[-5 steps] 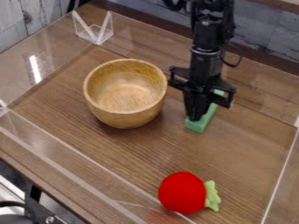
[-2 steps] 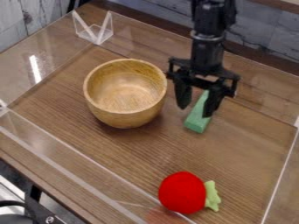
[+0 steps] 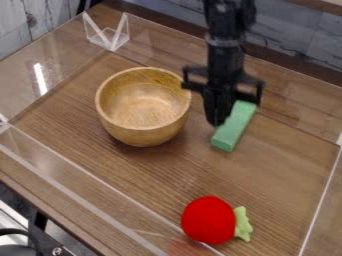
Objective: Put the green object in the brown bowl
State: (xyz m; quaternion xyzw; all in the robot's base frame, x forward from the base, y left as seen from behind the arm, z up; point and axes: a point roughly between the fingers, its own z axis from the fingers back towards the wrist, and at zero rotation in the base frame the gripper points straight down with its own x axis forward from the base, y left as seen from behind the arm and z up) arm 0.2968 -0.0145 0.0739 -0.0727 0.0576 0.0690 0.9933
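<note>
The green object (image 3: pixel 237 130), a small light-green bar, lies flat on the wooden table just right of the brown bowl (image 3: pixel 140 131). The bowl is round, thick-walled and has nothing in it. My gripper (image 3: pixel 221 118) hangs from the black arm, pointing almost straight down, between the bowl and the bar. Its dark fingers are shut together, with the tips over the bar's left edge. The bar rests on the table, and I see no grip on it.
A red round plush toy (image 3: pixel 210 219) with a pale green leafy end lies near the front right. A clear plastic piece (image 3: pixel 107 32) stands at the back left. Clear low walls (image 3: pixel 54 160) ring the table.
The gripper was shut over the bar, opened wide around it, then shut again. It rose and shifted left towards the bowl. The bar stays on the table, still lying flat.
</note>
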